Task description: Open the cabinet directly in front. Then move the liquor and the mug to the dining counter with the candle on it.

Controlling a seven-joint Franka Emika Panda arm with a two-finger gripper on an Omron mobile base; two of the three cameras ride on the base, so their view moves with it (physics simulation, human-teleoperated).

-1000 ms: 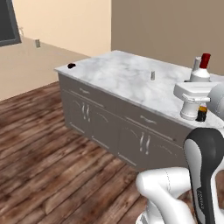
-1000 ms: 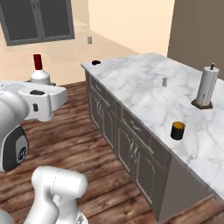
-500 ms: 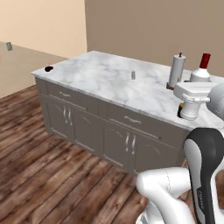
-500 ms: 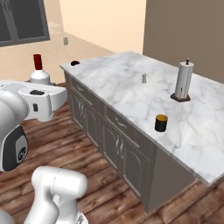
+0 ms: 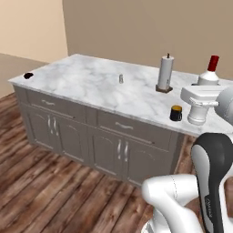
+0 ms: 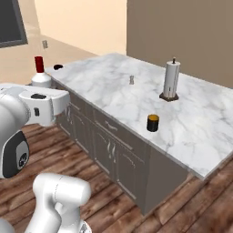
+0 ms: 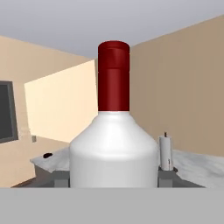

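Observation:
My gripper [image 5: 201,103] is shut on the liquor [image 5: 208,81], a white bottle with a red cap, held upright in front of the dining counter [image 5: 91,82]. The hand view has the liquor [image 7: 113,148] close up between the fingers [image 7: 61,178]. In the right base view the gripper [image 6: 45,101] carries the liquor [image 6: 41,80] left of the dining counter [image 6: 205,113]. The black mug [image 5: 176,113] [image 6: 153,123] stands near the counter's front edge. The small candle [image 5: 121,78] [image 6: 131,80] sits mid-counter. The cabinet is out of view.
A white paper-towel roll [image 5: 165,73] [image 6: 171,80] stands on a brown base behind the mug. A small black object [image 5: 28,75] [image 6: 58,67] lies at the counter's far left corner. Wooden floor runs along the counter's front. A dark window [image 6: 9,22] is on the left wall.
The whole picture has shifted, so the base has moved: the dining counter has slid left in the left base view and sits more squarely ahead. The liquor stays in my gripper.

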